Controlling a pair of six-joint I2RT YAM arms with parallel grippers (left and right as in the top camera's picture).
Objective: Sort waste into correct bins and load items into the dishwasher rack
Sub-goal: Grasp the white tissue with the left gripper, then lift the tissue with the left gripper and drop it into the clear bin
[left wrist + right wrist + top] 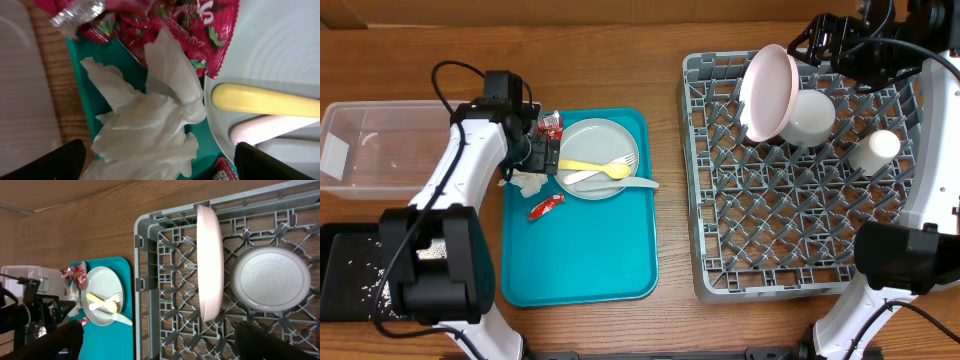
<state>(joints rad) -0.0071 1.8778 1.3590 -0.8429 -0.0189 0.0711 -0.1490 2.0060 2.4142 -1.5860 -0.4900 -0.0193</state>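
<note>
My left gripper (538, 158) hangs open low over the teal tray's left edge, its fingers (55, 162) straddling the crumpled white napkin (150, 125) without pinching it. A red wrapper (170, 25) lies just beyond the napkin, and another red wrapper (546, 206) lies lower on the tray. The grey plate (598, 150) holds a yellow spoon (595, 167) and a white knife (625, 183). In the dishwasher rack (720, 240) the pink plate (767, 92) stands on edge beside the whitish bowl (812, 115) and the white cup (875, 148). My right gripper (810, 42) is open and empty above the rack's far edge.
The clear tub (375, 145) stands at the far left. In front of it, the black tray (345, 275) holds scattered rice grains. The teal serving tray (590, 250) lies between the bins and the rack, with bare wood all round.
</note>
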